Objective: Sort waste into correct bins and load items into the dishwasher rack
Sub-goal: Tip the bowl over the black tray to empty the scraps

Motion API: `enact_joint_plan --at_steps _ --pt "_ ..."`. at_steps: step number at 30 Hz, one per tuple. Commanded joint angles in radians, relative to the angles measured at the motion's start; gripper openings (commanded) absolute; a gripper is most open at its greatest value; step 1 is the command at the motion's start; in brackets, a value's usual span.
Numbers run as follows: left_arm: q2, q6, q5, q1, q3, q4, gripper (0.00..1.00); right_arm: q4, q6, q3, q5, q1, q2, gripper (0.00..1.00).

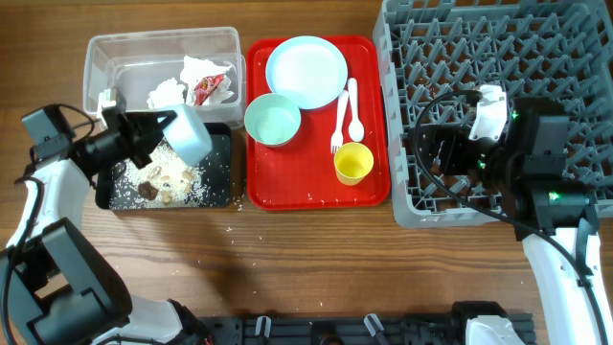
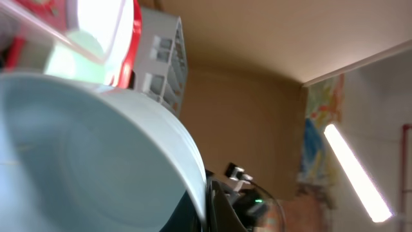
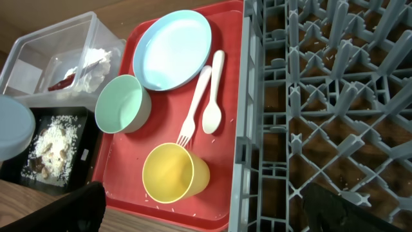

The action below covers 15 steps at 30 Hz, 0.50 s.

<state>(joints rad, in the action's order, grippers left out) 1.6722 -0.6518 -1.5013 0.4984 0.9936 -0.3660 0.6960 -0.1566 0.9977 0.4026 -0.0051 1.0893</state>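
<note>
1. My left gripper (image 1: 163, 134) is clamped on the rim of a pale blue bowl (image 1: 194, 134). The bowl is tipped on its side, I judge so that leftovers slide out.
2. Directly beneath the gripper sits the black tray (image 1: 222, 192), catching the food scraps (image 1: 158, 182). Just beyond is the clear tub (image 1: 96, 53), which holds the tissue (image 1: 168, 93) and wrapper (image 1: 208, 88).
3. To the left gripper's right, the red tray (image 1: 374, 192) carries the second bowl (image 1: 273, 120), plate (image 1: 306, 72), fork (image 1: 340, 120), spoon (image 1: 353, 110) and yellow cup (image 1: 353, 163), none loaded yet.
4. My right gripper (image 1: 433, 153) hovers over the near-left part of the rack (image 1: 575, 57), jaws spread and empty. The cup is the item nearest its fingers, probably my next pick.
</note>
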Motion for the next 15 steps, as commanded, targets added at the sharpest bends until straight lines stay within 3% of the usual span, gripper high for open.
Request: enact_joint_plan --at_steps 1,15 --pt "-0.043 -0.250 -0.064 -0.014 0.003 0.143 0.04 -0.003 -0.003 0.016 -0.011 0.005 0.007 1.00" --pt "-0.147 -0.284 0.029 -0.142 0.003 0.274 0.04 -0.003 -0.002 0.016 -0.015 0.005 0.007 1.00"
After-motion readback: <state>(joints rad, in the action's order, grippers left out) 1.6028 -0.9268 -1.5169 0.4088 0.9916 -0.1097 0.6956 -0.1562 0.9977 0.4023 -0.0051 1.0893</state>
